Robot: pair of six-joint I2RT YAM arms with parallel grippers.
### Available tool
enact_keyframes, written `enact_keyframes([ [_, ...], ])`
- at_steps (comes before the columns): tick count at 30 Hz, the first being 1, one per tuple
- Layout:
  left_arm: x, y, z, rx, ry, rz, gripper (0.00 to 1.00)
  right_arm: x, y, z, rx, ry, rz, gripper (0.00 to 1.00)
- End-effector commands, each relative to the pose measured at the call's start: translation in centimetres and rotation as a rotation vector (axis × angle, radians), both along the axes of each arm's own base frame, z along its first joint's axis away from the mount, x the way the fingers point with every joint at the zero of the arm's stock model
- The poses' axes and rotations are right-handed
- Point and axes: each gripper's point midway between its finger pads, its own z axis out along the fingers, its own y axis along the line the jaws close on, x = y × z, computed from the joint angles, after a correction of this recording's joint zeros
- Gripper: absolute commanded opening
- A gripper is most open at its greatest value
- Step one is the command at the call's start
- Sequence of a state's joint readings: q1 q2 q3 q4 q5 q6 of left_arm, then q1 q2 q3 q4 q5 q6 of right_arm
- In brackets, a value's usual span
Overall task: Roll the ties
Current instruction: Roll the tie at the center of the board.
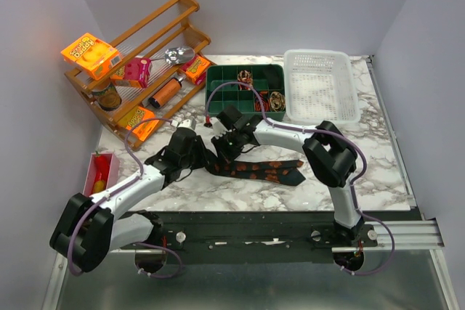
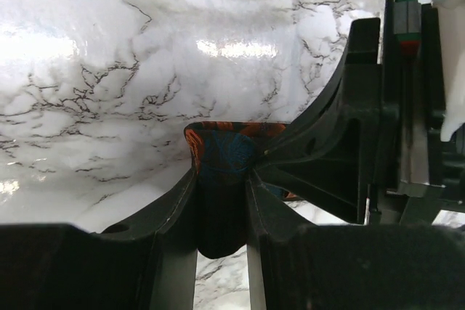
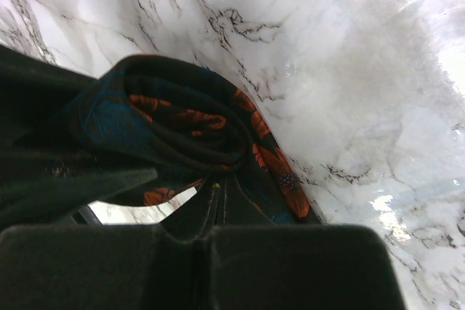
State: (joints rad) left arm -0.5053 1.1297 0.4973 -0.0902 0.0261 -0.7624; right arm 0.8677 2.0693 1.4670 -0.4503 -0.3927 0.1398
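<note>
A dark tie [image 1: 265, 170] with orange-red blotches lies along the marble table [image 1: 363, 165], its wide end to the right. Its left end is partly rolled into a loose coil [image 3: 182, 117]. My left gripper [image 1: 202, 160] is shut on the tie's fabric [image 2: 221, 194], which bulges between its fingers [image 2: 258, 201]. My right gripper [image 1: 220, 152] meets it from the far side and is shut on the tie at the coil's edge [image 3: 218, 188]. The two grippers almost touch, and the right one's body [image 2: 363, 143] fills the left wrist view's right side. Rolled ties [image 1: 246, 76] sit in a green divided tray [image 1: 218, 81].
A white plastic basket [image 1: 321, 85] stands right of the green tray. A wooden rack [image 1: 138, 56] with orange snack packets [image 1: 90, 54], a can and a bottle stands at the back left. A red bin [image 1: 102, 172] sits at the table's left edge.
</note>
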Motion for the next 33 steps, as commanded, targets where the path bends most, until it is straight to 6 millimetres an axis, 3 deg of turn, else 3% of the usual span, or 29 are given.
enact_keyframes([
  [1, 0.5, -0.1, 0.9, 0.074, -0.032, 0.034, 0.22, 0.0, 2.1, 0.4, 0.063, 0.018, 0.002, 0.02],
  [13, 0.3, -0.5, 1.8, 0.142, -0.058, 0.061, 0.19, -0.5, 2.5, 0.6, 0.099, 0.053, -0.029, 0.02],
  [17, -0.1, 0.8, 1.6, 0.222, -0.035, 0.078, 0.18, -0.3, 2.3, 1.7, 0.108, 0.034, -0.044, 0.02],
  [25, -0.8, 4.5, 2.2, 0.414, 0.002, 0.127, 0.17, 0.8, 1.2, 5.6, 0.145, -0.040, -0.110, 0.02],
  [29, -1.3, 6.4, 2.2, 0.509, 0.021, 0.164, 0.18, 1.6, -0.1, 6.4, 0.144, -0.066, -0.148, 0.02],
  [33, -1.3, 7.2, 1.9, 0.574, 0.035, 0.178, 0.18, 2.3, -1.8, 6.0, 0.118, -0.075, -0.184, 0.02],
])
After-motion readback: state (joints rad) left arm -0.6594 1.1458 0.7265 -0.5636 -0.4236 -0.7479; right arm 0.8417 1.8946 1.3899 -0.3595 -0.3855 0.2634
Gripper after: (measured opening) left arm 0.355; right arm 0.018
